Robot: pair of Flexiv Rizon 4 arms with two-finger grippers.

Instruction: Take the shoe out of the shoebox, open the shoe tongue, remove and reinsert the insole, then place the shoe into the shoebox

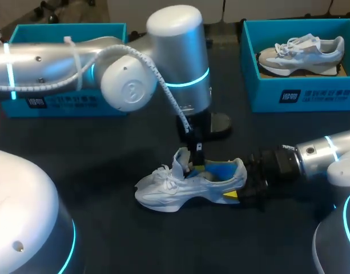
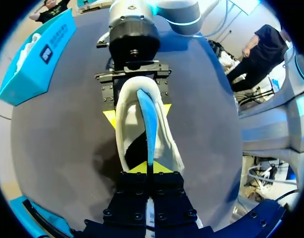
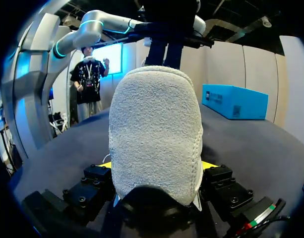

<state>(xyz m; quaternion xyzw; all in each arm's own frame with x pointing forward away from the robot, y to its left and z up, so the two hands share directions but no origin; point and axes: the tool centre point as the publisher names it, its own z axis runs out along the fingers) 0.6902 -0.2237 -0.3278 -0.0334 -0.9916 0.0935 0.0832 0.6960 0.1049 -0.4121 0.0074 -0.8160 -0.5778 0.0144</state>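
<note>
Shoe [image 1: 180, 191] crosswise, toe leftward, heel rightward

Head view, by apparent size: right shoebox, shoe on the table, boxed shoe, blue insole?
1. right shoebox
2. shoe on the table
3. boxed shoe; it is farther from the camera, so 2 versus 3 is unsure
4. blue insole

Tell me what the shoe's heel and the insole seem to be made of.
The heel of the shoe: pale grey, matte, fuzzy nap, likely suede or brushed textile. The insole: blue, thin, smooth, bending on edge, probably fabric-topped foam.
</note>
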